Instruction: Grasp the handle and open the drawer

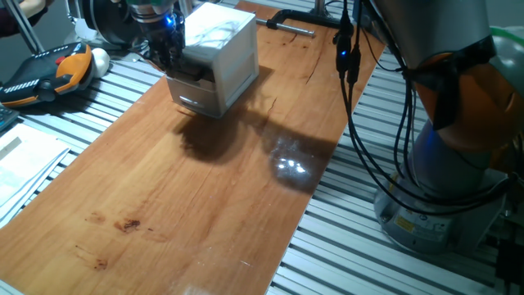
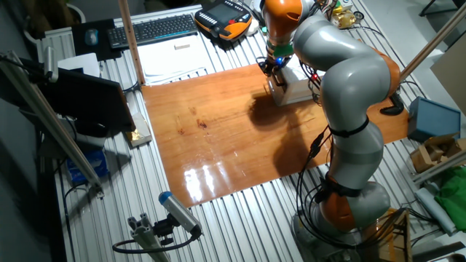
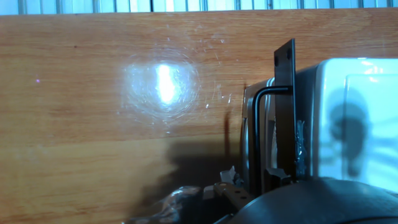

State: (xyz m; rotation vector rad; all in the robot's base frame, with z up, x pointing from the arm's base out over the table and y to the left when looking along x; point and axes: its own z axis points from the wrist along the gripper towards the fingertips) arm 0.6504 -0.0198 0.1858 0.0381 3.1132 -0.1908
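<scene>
Hand view puts the handle (image 3: 256,134), a thin dark bar bent at its top corner, right of centre and close to the cam, w/ the dark front plate (image 3: 286,112) of the drawer (image 3: 271,134) just behind it and the white cabinet (image 3: 348,118) filling the right side. You get this framing because the cam looks along the fingers, so the approach looks lined up on the bar, not on the box body. Fixed views: cabinet (image 1: 214,57) sits at the far end of the wooden board (image 1: 205,197), w/ the gripper (image 1: 166,51) hanging against its left front face; the lower drawer w/ the pale handle (image 1: 195,102) is below and is not your target. Finger state: cannot tell, since the fingertips are hidden or blurred in every view, and contact w/ the bar can't be confirmed. Drawer looks shut or nearly so. Judged from this, the grasp is at hand; the pull is not yet done.
</scene>
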